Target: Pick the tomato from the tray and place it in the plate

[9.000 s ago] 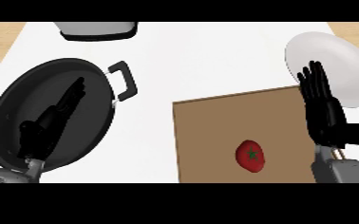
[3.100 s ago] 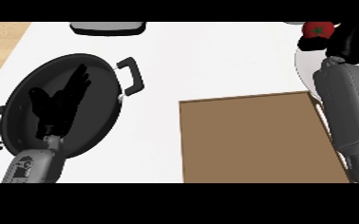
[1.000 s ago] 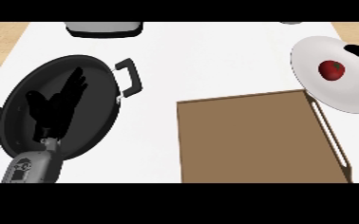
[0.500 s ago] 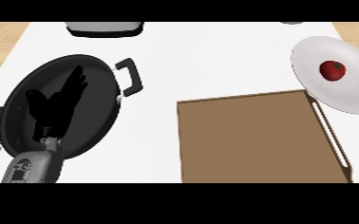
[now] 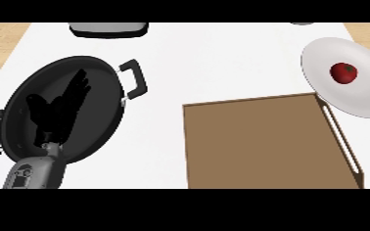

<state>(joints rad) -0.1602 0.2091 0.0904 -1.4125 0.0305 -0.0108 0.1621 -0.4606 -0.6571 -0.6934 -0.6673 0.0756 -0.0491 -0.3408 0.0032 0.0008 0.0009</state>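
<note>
At the left edge, the left hand (image 5: 56, 111) is seen over the black pan (image 5: 61, 110), fingers straight and relaxed, nothing held; its pose is unchanged from half a second ago and it is judged to be at rest. Behind the pan, a grey pot (image 5: 108, 28) is cut off by the upper edge. On the white desk (image 5: 217, 58), another grey item is partly seen at the upper edge, towards the right.

Centre to right, the brown tray (image 5: 260, 144) is now bare; the tomato that lay on it nine seconds ago has been removed. Further right, the tomato (image 5: 344, 73) is found resting on the white plate (image 5: 329, 85), near the plate's middle, touching nothing but the plate. Its position matches that recorded one second and half a second ago, so it is taken as settled.

The right hand, seen carrying the tomato above the plate three seconds ago, has been withdrawn and is out of view; the state of its fingers cannot be told.

Judgement: transfer is regarded as complete, with no further move required.
</note>
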